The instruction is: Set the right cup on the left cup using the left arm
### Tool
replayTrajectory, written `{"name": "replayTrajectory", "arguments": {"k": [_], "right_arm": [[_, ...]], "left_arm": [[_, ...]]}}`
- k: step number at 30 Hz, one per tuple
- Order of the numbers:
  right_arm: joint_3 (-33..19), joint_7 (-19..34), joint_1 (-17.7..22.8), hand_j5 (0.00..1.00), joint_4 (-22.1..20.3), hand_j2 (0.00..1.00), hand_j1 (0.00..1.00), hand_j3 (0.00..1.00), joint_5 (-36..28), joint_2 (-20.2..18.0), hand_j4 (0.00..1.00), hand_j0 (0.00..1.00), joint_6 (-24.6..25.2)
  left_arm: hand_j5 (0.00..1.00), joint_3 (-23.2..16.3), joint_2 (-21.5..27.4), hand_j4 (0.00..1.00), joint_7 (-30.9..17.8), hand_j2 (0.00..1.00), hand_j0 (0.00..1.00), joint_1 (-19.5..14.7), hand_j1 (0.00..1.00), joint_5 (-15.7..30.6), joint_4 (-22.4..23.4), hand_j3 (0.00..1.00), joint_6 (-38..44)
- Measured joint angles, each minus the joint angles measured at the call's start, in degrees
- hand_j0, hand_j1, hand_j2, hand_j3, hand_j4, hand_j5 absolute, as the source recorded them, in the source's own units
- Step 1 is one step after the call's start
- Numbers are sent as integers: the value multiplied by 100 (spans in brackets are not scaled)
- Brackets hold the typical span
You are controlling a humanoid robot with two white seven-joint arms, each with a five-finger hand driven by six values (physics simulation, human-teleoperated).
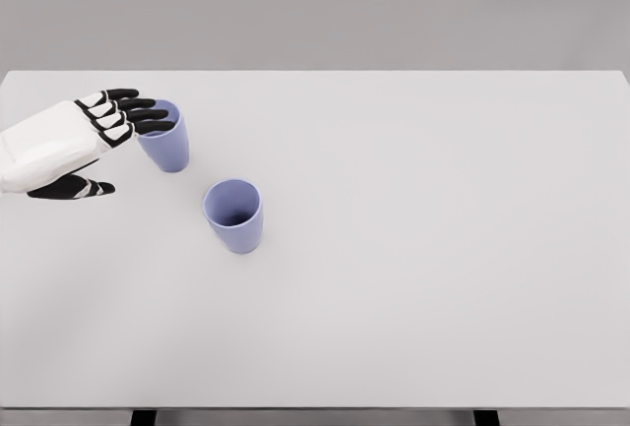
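Two cups being approached by the left hand, nothing yet being held.

The right cup [234,214] is being left standing upright on the table [423,249], near and right of the left cup [165,141]. Beyond it, the left hand [84,141] is being held spread wide over the left cup's rim, fingers [138,116] overlapping it, so that cup is possibly being obstructed.

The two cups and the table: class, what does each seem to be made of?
Right cup and left cup: probably matte plastic, given the even lilac colour without glare, though this is a render. Table: smooth, flat white surface with no grain, possibly laminate; unclear.
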Motion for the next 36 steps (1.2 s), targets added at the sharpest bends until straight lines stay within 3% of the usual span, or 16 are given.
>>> {"name": "replayTrajectory", "arguments": {"k": [5, 14, 16, 18, 20, 22, 28, 36], "right_arm": [[-4, 4, 9, 100, 7, 100, 100, 100, -5, 0, 100, 100, 2], [-5, 4, 9, 100, 8, 100, 100, 100, -7, 0, 100, 100, 3], [-5, 5, 9, 100, 8, 100, 100, 100, -7, 0, 100, 100, 3], [-4, 4, 9, 100, 7, 100, 100, 100, -7, 0, 100, 100, 3], [-5, 3, 9, 100, 8, 100, 100, 100, -7, 0, 100, 100, 3], [-5, 2, 9, 100, 8, 100, 100, 100, -7, 0, 100, 100, 3], [-5, 4, 9, 100, 8, 100, 100, 100, -7, 0, 100, 100, 3], [-5, 3, 9, 100, 8, 100, 100, 100, -7, 0, 100, 100, 3]], "left_arm": [[100, -6, -1, 100, -5, 100, 100, 26, 100, -84, 0, 100, 0], [100, -53, -136, 100, -9, 100, 100, 9, 100, -916, 0, 100, 0], [100, -138, -160, 100, -8, 100, 100, -184, 100, -998, 0, 100, 2], [100, -592, -170, 100, -10, 100, 100, -984, 100, -1045, 0, 100, 4], [100, -1253, -180, 100, -11, 100, 100, -1485, 100, -1071, 10, 100, 5], [100, -1774, -187, 100, -15, 100, 100, -1591, 100, -1096, 16, 100, 2], [100, -2605, -181, 100, -17, 100, 100, -2232, 100, -1215, 18, 100, 2], [100, -3049, -133, 100, -319, 100, 100, -2557, 100, -1852, 1, 100, 1]]}}
